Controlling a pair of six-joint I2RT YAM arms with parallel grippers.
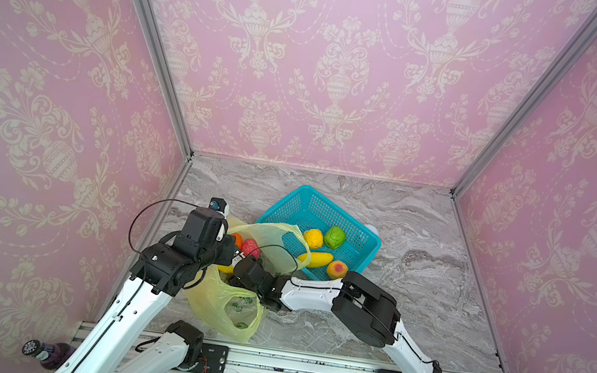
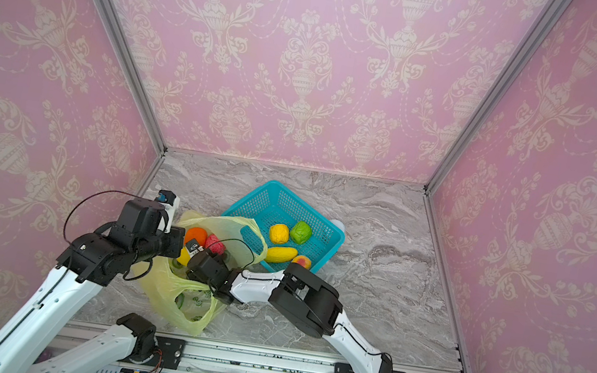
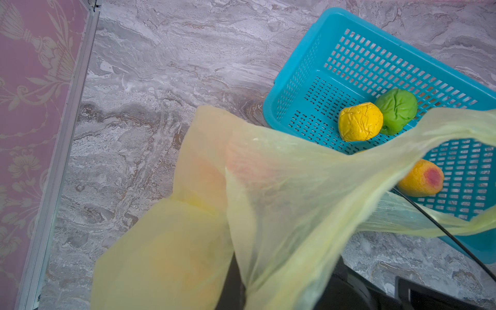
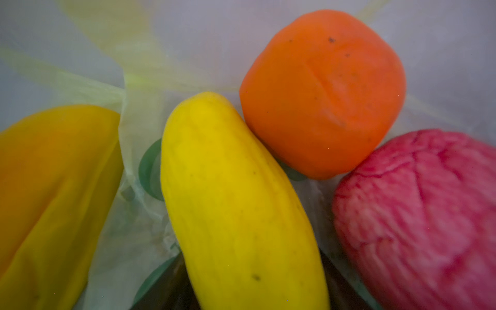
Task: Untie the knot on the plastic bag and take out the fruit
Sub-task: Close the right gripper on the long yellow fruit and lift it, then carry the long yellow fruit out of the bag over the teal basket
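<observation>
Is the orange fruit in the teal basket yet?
No: the orange fruit lies inside the plastic bag beside the pink-red fruit, outside the teal basket.

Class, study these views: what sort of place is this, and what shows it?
Probably a staged robot test booth, not a home: pink wallpaper panels in an aluminium frame, a marble-look tabletop, with the left arm and right arm bolted to a front rail.
</observation>
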